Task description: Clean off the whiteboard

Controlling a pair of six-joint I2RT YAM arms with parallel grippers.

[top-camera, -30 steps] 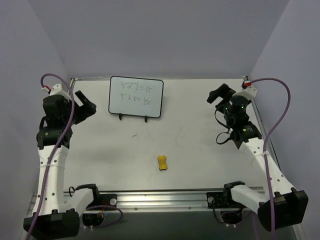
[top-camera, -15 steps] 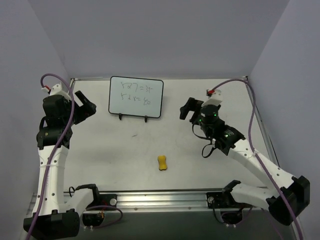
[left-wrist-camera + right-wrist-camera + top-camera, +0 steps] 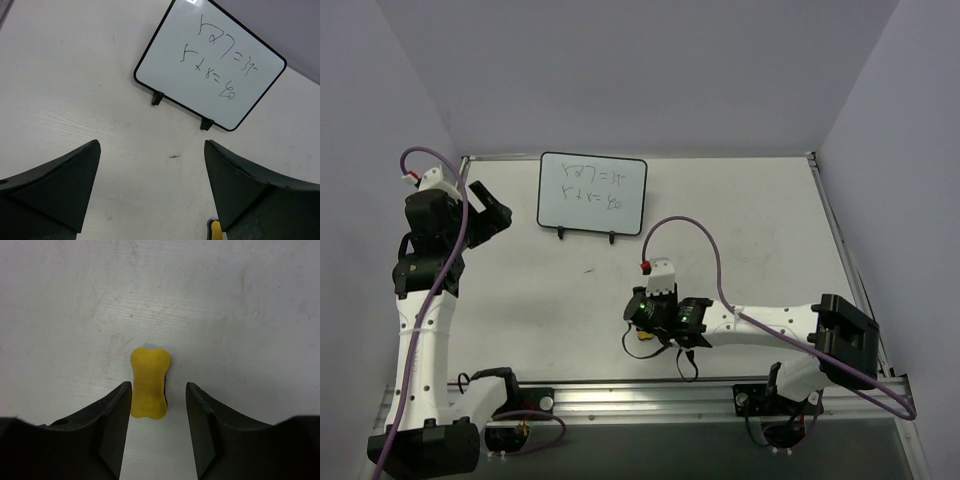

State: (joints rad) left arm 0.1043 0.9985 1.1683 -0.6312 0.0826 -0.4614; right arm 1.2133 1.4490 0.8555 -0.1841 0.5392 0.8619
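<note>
1. The right tool [image 3: 159, 387] is down low over the bench [image 3: 750, 230] with a little yellow eraser [image 3: 148, 385] sitting right between its jaws.
2. The jaws are only partway apart and straddle the eraser. In the right wrist view the finger on the left looks like it's right at the eraser's edge, or just touching it. On the other side there's a clear strip of bare bench between finger and eraser. I'd call that released, not clamped on anything.
3. The eraser lies flat on the bench, long way running straight out ahead of the tool, with its far end poking out past the fingertips.
4. The left tool [image 3: 151, 165] is up off the bench with its jaws spread wide and nothing between them, so it's fully released.
5. The whiteboard [image 3: 210, 65] is straight out in front of the left tool and well apart from it. It stands on its two black feet [image 3: 158, 98] with the face tipped back.
6. It has two lines of dark handwriting [image 3: 216, 67] on it, so it isn't wiped. I can't read what they say.
7. From the right tool the whiteboard [image 3: 592, 194] is way off toward the far side of the bench, nowhere near the jaws.
8. A small dark smudge [image 3: 174, 156] sits on the bench between the left tool and the board's feet.
9. In the left wrist view a sliver of the eraser [image 3: 215, 231] peeks out next to that tool's right-hand finger.
10. A purple cable [image 3: 695, 240] loops up over the right arm.
</note>
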